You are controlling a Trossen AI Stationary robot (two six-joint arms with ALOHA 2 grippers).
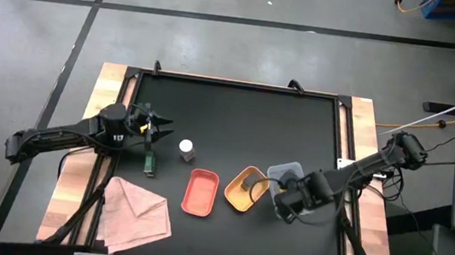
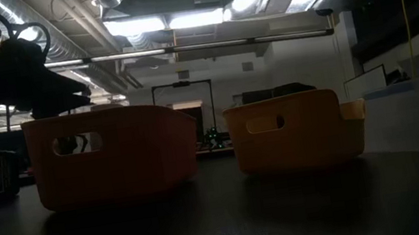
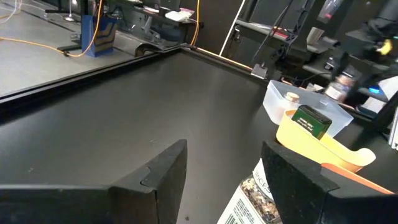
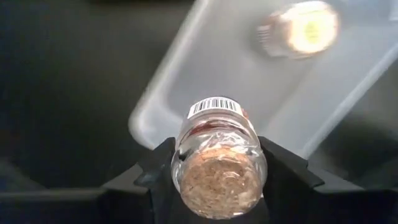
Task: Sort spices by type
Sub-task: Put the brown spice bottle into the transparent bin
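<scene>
My right gripper is shut on a pinkish-brown spice jar over a corner of the grey tray. A second such jar lies inside that tray. In the yellow tray lies a dark green tin. The white-capped jar stands on the table. My left gripper is open at the table's left, by another dark green tin. The white-capped jar's label shows between the fingers. My right gripper pinches the pinkish-brown jar by its glass body between the two fingers, which lie across it. The jar's cork faces the wrist camera and its bottom points away, toward the grey tray. It is lifted clear of tray and table.
The red tray, the yellow tray and the grey tray stand in a row near the table's near edge. A pink cloth lies at the near left corner. The far half of the black table is bare.
</scene>
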